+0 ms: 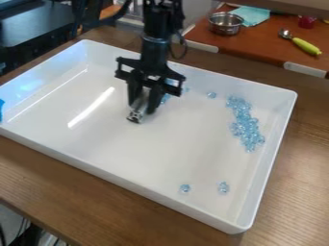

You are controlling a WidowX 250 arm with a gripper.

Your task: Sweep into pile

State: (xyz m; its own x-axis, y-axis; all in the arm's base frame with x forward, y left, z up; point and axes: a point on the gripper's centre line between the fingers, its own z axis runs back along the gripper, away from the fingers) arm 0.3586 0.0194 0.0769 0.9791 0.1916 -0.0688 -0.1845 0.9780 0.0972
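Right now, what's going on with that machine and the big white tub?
A black robot arm has its gripper down in the white tray, with a shiny grey piece at its tip, perhaps a sweeping tool. The job is sweeping pale blue beads into a pile. Most sit in a long cluster along one side, but two strays lie near the front and a few more toward the back.

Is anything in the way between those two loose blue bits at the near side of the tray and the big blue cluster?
Nothing visible stands between the loose bits and the cluster; the tray floor runs between them. The gripper is farther back, off that path.
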